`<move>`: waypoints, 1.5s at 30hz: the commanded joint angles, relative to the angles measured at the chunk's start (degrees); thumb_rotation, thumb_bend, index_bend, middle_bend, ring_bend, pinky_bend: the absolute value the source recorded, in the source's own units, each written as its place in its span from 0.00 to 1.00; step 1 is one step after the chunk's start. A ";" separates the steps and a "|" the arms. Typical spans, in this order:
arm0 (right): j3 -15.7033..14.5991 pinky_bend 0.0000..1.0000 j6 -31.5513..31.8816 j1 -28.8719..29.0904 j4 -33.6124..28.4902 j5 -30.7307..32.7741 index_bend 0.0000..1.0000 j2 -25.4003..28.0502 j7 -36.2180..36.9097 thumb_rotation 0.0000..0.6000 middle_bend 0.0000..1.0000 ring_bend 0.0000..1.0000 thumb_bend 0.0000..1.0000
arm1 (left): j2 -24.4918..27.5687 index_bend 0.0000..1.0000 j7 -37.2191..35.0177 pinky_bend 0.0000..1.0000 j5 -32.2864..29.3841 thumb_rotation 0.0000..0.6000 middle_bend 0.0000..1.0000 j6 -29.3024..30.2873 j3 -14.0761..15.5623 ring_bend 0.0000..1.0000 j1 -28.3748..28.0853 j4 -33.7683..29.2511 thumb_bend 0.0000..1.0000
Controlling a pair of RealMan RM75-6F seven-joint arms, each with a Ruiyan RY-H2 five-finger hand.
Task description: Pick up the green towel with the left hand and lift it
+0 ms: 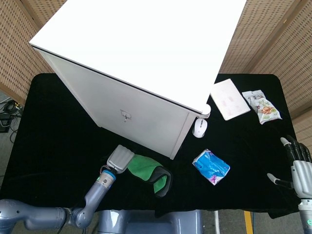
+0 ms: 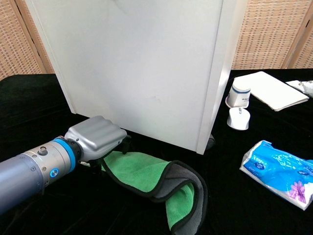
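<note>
The green towel, grey on its back, lies folded on the black table in front of the white cabinet. My left hand sits over the towel's left end with its fingers curled down around the edge, gripping it. The towel's far end folds over on the table, showing the grey side. At the table's right edge my right hand hangs with its fingers apart and nothing in it; the chest view does not show it.
A large white cabinet stands just behind the towel. To its right lie a white mouse, a blue tissue pack, a white notebook and a snack bag.
</note>
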 commanded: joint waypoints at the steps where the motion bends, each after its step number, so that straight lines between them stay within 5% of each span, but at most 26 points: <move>1: 0.04 0.00 -0.10 0.02 0.01 0.09 0.00 0.06 0.21 1.00 0.00 0.00 0.12 | -1.11 0.38 -0.48 0.59 0.71 1.00 0.80 0.55 0.60 0.65 -0.26 1.73 0.17; 8: 0.04 0.00 -0.04 -0.02 -0.04 -0.01 0.00 0.14 0.58 1.00 0.00 0.00 0.12 | -3.28 0.50 -1.26 0.60 2.10 1.00 0.80 2.30 1.18 0.66 -0.06 4.84 0.17; 21: 0.18 0.00 0.16 -0.11 -0.07 0.05 0.00 0.20 1.14 1.00 0.00 0.00 0.12 | -5.79 0.56 -0.60 0.60 4.47 1.00 0.81 3.23 2.71 0.66 0.13 9.63 0.17; 27: 0.19 0.00 0.14 -0.14 -0.08 0.05 0.00 0.29 1.52 1.00 0.00 0.00 0.12 | -6.74 0.63 -1.78 0.60 6.86 1.00 0.81 4.09 3.76 0.66 0.95 11.90 0.34; 34: 0.15 0.00 0.30 -0.18 -0.27 -0.31 0.00 0.50 2.04 1.00 0.00 0.00 0.12 | -3.81 0.68 -6.29 0.60 14.31 1.00 0.81 7.94 5.85 0.67 2.52 10.48 0.44; 45: 0.42 0.00 1.10 -0.44 -0.58 -0.32 0.00 0.72 1.97 1.00 0.00 0.00 0.12 | 10.07 0.74 -13.98 0.60 38.94 1.00 0.81 23.95 12.84 0.67 5.31 5.20 0.45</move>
